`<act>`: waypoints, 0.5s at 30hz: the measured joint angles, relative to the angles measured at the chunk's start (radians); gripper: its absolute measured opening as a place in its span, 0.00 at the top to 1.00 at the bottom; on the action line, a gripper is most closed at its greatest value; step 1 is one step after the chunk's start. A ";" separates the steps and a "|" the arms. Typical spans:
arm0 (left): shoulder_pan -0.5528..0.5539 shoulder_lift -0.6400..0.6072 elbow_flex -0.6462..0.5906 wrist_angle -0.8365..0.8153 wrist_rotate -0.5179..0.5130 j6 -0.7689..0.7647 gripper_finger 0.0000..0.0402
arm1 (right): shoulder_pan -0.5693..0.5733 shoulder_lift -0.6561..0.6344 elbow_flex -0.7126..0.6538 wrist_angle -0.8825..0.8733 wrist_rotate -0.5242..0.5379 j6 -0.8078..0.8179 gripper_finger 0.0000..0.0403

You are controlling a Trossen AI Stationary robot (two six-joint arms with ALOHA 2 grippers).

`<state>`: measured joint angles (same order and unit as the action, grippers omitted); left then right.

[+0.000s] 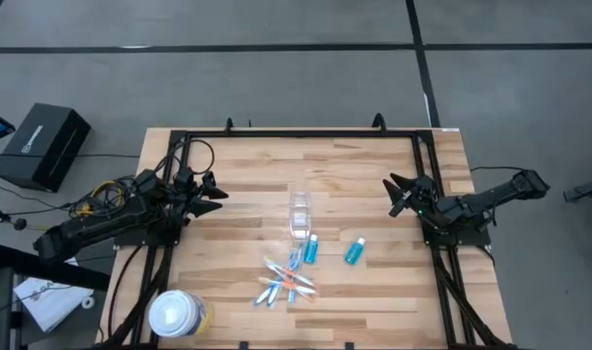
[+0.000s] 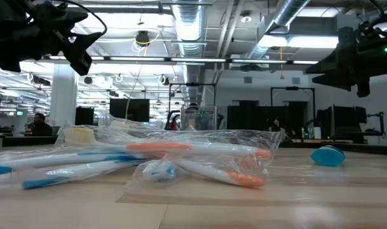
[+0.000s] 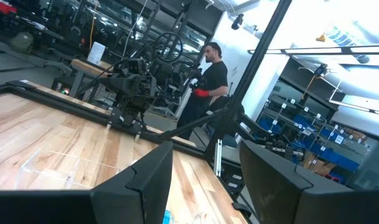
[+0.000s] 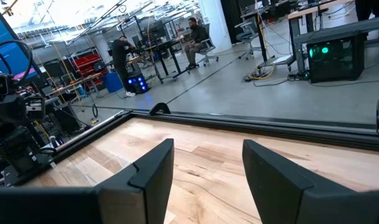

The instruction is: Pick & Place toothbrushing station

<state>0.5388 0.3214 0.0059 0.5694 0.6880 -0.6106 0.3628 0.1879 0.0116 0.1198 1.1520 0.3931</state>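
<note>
1. The small clear plastic cup lies on the wooden table, mid-table.
2. Slim blue, white and orange toothbrushes lie near it; two small blue tubes lie beside it.
3. The left pincer and the right pincer flank the cup, both gaping, holding nothing.

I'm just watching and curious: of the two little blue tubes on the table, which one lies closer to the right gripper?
The tube lying by itself is closer to the open right gripper. The other tube lies farther away, beside the clear cup and the toothbrushes.
</note>
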 joint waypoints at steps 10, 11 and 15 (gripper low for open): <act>0.000 0.000 0.000 0.000 0.000 0.000 0.55 | 0.000 0.000 0.000 0.000 0.000 0.000 0.55; 0.000 0.000 0.000 0.000 0.000 0.000 0.55 | 0.000 0.000 0.000 0.000 0.000 0.000 0.55; 0.000 0.000 0.000 0.002 -0.001 0.000 0.55 | 0.000 0.000 0.000 0.000 0.000 0.000 0.55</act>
<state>0.5392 0.3217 0.0056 0.5714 0.6874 -0.6102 0.3630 0.1879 0.0113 0.1196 1.1519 0.3935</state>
